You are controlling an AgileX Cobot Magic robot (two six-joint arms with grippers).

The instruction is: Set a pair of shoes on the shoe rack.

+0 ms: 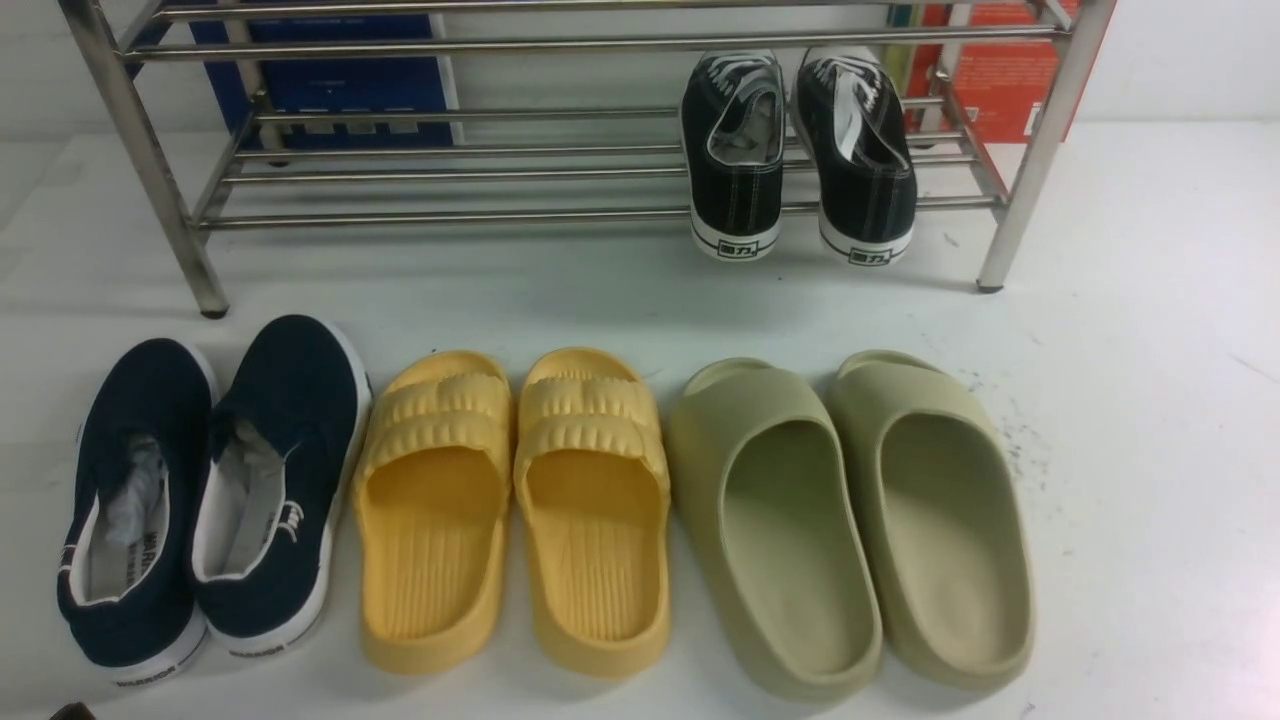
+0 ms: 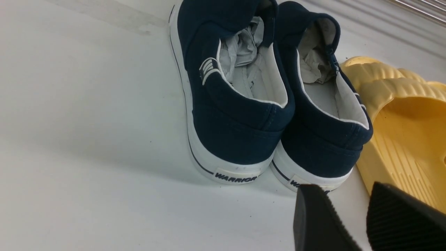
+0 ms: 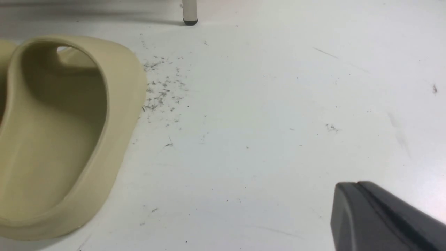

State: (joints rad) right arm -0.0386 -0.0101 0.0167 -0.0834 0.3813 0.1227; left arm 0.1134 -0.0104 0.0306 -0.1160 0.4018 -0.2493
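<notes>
Reading "WARRIOR" on the navy slip-ons' (image 2: 237,139) white heel tabs (image 2: 236,177).

sneakers (image 1: 800,150): black, white laces | slip-ons (image 1: 200,490): dark blue, white edges | ribbed slippers (image 1: 520,500): yellow | smooth slippers (image 1: 850,510): pale green | rack (image 1: 600,44): shiny silver | table (image 1: 1150,400): white

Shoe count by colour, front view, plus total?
Black canvas lace-up sneakers, on the steel tube shoe rack: 2
Navy canvas slip-on shoes: 2
Yellow ribbed foam slippers: 2
Green smooth foam slippers: 2
Total: 8
</notes>
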